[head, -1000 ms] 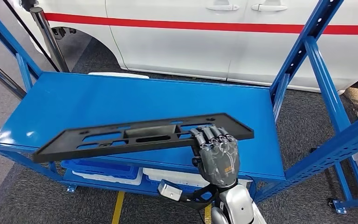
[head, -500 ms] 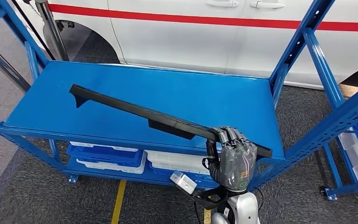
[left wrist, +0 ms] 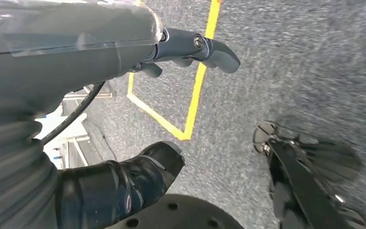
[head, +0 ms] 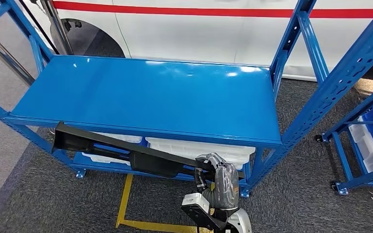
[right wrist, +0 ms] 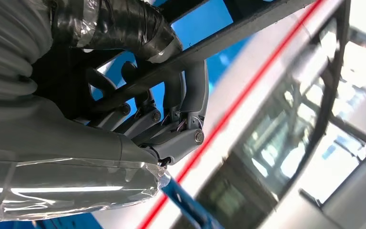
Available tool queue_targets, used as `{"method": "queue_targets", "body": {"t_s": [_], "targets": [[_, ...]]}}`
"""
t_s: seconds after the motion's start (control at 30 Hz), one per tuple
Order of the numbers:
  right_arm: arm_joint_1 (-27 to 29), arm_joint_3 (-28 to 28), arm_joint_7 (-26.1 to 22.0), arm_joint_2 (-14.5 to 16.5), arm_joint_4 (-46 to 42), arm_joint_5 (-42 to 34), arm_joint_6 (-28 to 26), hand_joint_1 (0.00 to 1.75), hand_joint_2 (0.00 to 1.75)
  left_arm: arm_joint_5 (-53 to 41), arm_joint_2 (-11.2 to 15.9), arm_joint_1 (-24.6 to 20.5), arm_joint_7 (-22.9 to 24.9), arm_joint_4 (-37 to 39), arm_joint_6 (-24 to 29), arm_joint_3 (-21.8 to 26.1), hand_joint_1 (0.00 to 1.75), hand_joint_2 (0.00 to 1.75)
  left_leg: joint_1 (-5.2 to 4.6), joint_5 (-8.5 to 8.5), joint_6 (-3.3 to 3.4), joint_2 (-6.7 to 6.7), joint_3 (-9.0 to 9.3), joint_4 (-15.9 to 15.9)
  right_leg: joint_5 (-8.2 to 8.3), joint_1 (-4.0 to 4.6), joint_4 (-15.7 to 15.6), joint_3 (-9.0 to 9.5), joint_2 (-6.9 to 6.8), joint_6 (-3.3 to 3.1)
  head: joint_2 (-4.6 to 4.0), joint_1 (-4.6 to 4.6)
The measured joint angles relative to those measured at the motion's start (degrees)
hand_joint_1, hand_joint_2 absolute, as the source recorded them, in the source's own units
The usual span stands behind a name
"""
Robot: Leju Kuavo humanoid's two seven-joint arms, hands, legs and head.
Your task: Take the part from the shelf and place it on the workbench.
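While right hand (head: 222, 180) holds long black part (head: 126, 151) by one end, off shelf (head: 145, 97), low near its front edge, you watch far tip: could bump shelf leg, twist loose, fall. Left hand (left wrist: 100, 71) holds nothing, fingers apart.

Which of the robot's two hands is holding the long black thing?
The right hand grips the long black part. The left hand hangs over the floor, holding nothing.
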Motion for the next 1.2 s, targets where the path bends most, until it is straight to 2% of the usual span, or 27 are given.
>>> {"method": "queue_targets", "body": {"t_s": [0.03,0.1,0.13,0.17,0.23,0.27,0.37,0.4,0.43,0.47,0.53,0.6,0.63,0.7,0.73,0.77,0.8,0.87,0.9,0.93,0.97,1.0,1.03,1.07,1.13,1.17,1.2], "targets": [[0.19,0.26,-0.09,-0.27,0.05,-1.90,1.41,1.75,1.75,-0.02,-0.01,-0.06,0.02,0.00,0.02,-0.03,0.00,1.75,-0.16,0.90,0.39,-0.04,3.09,-3.78,0.47,0.02,0.16,-0.61,0.00,0.09,0.00,-0.01],[0.77,0.65,-0.69,-1.03,-0.20,-7.39,5.43,1.75,1.75,-0.05,-0.02,-0.23,0.05,0.00,0.09,-0.16,0.00,1.75,-0.64,0.22,1.11,-0.12,9.05,-12.38,1.43,0.01,0.30,-1.27,-0.05,0.53,0.00,0.00],[1.09,0.77,-1.26,-1.52,-0.45,-10.82,8.19,1.75,1.75,-0.08,-0.05,-0.32,0.05,0.00,0.13,-0.30,0.00,1.75,-0.88,-0.50,1.40,-0.16,10.61,-15.07,1.96,-0.09,0.22,-1.39,-0.12,0.83,0.00,0.01],[1.43,0.83,-1.92,-2.09,-0.74,-14.75,11.49,1.75,1.75,-0.10,-0.09,-0.38,0.05,0.00,0.16,-0.51,0.00,1.75,-1.09,-0.64,1.61,-0.17,11.13,-16.44,2.55,-0.16,0.04,-1.44,-0.19,1.18,0.00,0.01],[2.19,0.87,-3.54,-3.30,-1.13,-22.69,18.61,1.75,1.75,-0.17,-0.29,-0.52,0.07,0.00,0.19,-1.07,0.00,1.75,-0.90,0.68,2.10,0.03,10.45,-17.11,2.52,-0.22,0.13,-1.79,-0.09,1.84,0.00,0.03],[2.58,0.87,-4.39,-3.88,-1.24,-26.39,22.00,1.75,1.75,-0.22,-0.38,-0.60,0.09,0.00,0.14,-1.34,0.00,1.75,-0.75,1.50,2.46,0.22,9.90,-17.37,0.91,-0.21,1.13,-2.21,0.07,2.14,0.00,0.04],[3.51,0.87,-7.18,-5.32,-1.35,-35.39,30.65,1.75,1.75,-0.35,-0.52,-0.73,0.16,0.00,-0.13,-2.11,0.00,1.75,-0.63,3.50,3.16,0.66,7.29,-17.05,-7.67,-0.62,9.72,-4.11,0.40,2.99,0.00,0.04],[3.76,0.87,-8.18,-5.67,-1.37,-37.64,33.00,1.75,1.75,-0.37,-0.52,-0.73,0.20,0.00,-0.20,-2.41,0.00,1.75,-0.65,4.05,3.14,0.71,6.26,-16.68,-8.94,-0.85,13.03,-4.45,0.41,3.26,0.00,0.04],[4.02,0.87,-9.14,-5.98,-1.43,-39.51,35.09,1.75,1.75,-0.38,-0.52,-0.74,0.27,0.00,-0.24,-2.69,0.00,1.75,-0.64,4.60,3.05,0.73,5.13,-16.21,-8.60,-1.10,15.34,-4.30,0.41,3.53,0.00,0.03],[4.23,0.87,-9.95,-6.23,-1.52,-40.97,36.89,1.75,1.75,-0.37,-0.52,-0.78,0.36,0.00,-0.27,-2.92,0.00,1.75,-0.59,5.10,2.88,0.74,3.87,-15.65,-7.02,-1.37,16.03,-3.41,0.41,3.77,0.00,0.03],[4.49,0.87,-11.01,-6.63,-1.79,-43.10,39.85,1.75,1.75,-0.33,-0.51,-0.84,0.53,0.00,-0.27,-3.29,0.00,1.75,-0.46,5.82,2.39,0.72,1.53,-14.19,-4.17,-1.95,11.96,0.99,0.41,4.20,0.00,0.03],[4.60,0.92,-11.43,-6.85,-2.17,-44.25,41.69,1.75,1.75,-0.27,-0.51,-0.88,0.46,0.00,-0.28,-3.74,0.00,1.75,-0.46,6.29,1.78,0.65,-0.07,-12.72,-5.55,-1.92,4.38,6.33,0.50,4.14,0.00,0.01],[4.64,1.01,-11.53,-6.92,-2.39,-44.62,42.39,1.75,1.75,-0.20,-0.51,-0.90,0.28,0.00,-0.32,-3.94,0.00,1.75,-0.48,6.67,1.44,0.62,-0.55,-12.34,-6.71,-1.75,1.82,7.77,0.57,3.86,0.00,-0.01],[4.65,1.38,-11.62,-6.99,-2.65,-45.28,43.79,1.75,1.75,0.04,-0.43,-0.82,-0.04,0.07,-0.67,-4.18,0.00,1.75,-0.24,7.63,0.62,0.56,-1.22,-12.22,-6.91,-1.31,0.23,7.75,0.57,2.87,0.00,0.00],[4.53,1.68,-11.61,-6.96,-2.60,-45.56,44.53,1.75,1.75,0.22,-0.35,-0.76,-0.09,0.14,-0.95,-4.21,0.00,1.75,-0.03,7.40,0.22,0.50,-1.67,-12.05,-6.25,-1.22,0.21,7.08,0.46,2.37,0.00,-0.01],[4.30,1.99,-11.58,-6.82,-2.44,-45.78,45.25,1.75,1.75,0.42,-0.27,-0.71,-0.01,0.21,-1.25,-4.24,0.00,1.75,0.16,6.08,-0.13,0.45,-2.22,-11.31,-5.53,-1.17,0.16,6.32,0.35,1.80,0.00,-0.01],[3.97,2.33,-11.60,-6.61,-2.22,-45.95,45.95,1.75,1.75,0.67,-0.20,-0.68,0.13,0.27,-1.53,-4.25,0.00,1.75,0.29,3.64,-0.39,0.40,-2.90,-9.68,-4.78,-1.22,0.09,5.44,0.23,1.31,0.00,-0.01],[3.27,2.87,-12.03,-6.03,-1.78,-46.32,47.30,1.75,1.75,1.03,-0.10,-0.72,0.35,0.26,-1.94,-4.27,0.00,1.75,0.36,-2.36,-0.67,0.35,-4.15,-3.87,-3.32,-1.02,0.14,3.74,0.15,0.76,0.00,-0.02],[3.03,3.04,-12.37,-5.82,-1.63,-46.54,47.89,1.75,1.75,1.18,0.00,-0.75,0.38,0.26,-2.07,-4.27,0.00,1.75,0.38,-4.12,-0.72,0.33,-4.47,-0.59,-2.59,-0.88,0.19,2.85,0.11,0.69,0.00,-0.03],[2.90,3.15,-12.73,-5.68,-1.55,-46.79,48.41,1.75,1.75,1.27,0.13,-0.78,0.32,0.26,-2.13,-4.28,0.00,1.75,0.37,-4.27,-0.71,0.31,-4.30,1.88,-1.86,-0.75,0.28,1.88,0.05,0.68,0.00,-0.03],[2.85,3.20,-12.98,-5.63,-1.52,-47.05,48.85,1.75,1.75,1.36,0.25,-0.81,0.22,0.26,-2.15,-4.30,0.00,1.75,0.36,-3.03,-0.64,0.29,-3.44,2.93,-1.17,-0.66,0.42,0.89,-0.02,0.70,0.00,-0.04],[2.85,3.22,-13.13,-5.62,-1.57,-47.32,49.20,1.75,1.75,1.45,0.35,-0.82,0.10,0.26,-2.15,-4.33,0.00,1.75,0.35,-1.05,-0.53,0.28,-1.66,2.13,-0.50,-0.62,0.62,-0.13,-0.07,0.76,0.00,-0.04],[2.87,3.23,-13.22,-5.62,-1.71,-47.57,49.48,1.75,1.75,1.51,0.41,-0.83,0.01,0.26,-2.15,-4.39,0.00,1.75,0.33,0.58,-0.38,0.23,1.14,-0.59,0.14,-0.61,0.84,-1.06,-0.09,0.87,0.00,-0.04],[2.91,3.23,-13.25,-5.62,-1.92,-47.80,49.67,1.75,1.75,1.55,0.47,-0.87,-0.04,0.26,-2.15,-4.45,0.00,1.75,0.22,0.88,-0.20,0.17,4.57,-4.85,0.70,-0.57,1.02,-1.74,-0.06,1.04,0.00,-0.04],[2.97,3.24,-13.28,-5.62,-2.44,-48.13,50.03,1.75,1.75,1.62,0.58,-0.95,0.03,0.27,-2.15,-4.59,0.00,1.75,-0.06,-0.79,0.21,0.04,10.24,-13.10,1.82,-0.55,1.06,-2.33,-0.12,1.57,0.00,-0.03],[2.98,3.26,-13.31,-5.61,-2.62,-48.28,50.24,1.75,1.75,1.67,0.63,-1.00,0.15,0.28,-2.15,-4.64,0.00,1.75,-0.27,-1.54,0.44,0.00,11.40,-15.31,2.45,-0.60,0.85,-2.36,-0.19,1.90,0.00,-0.02],[3.00,3.28,-13.34,-5.58,-2.71,-48.40,50.43,1.75,1.75,1.75,0.64,-1.01,0.32,0.28,-2.15,-4.69,0.00,1.75,-0.37,-1.32,0.72,0.01,11.48,-16.15,3.15,-0.66,0.52,-2.39,-0.26,2.25,0.00,-0.01]]}}
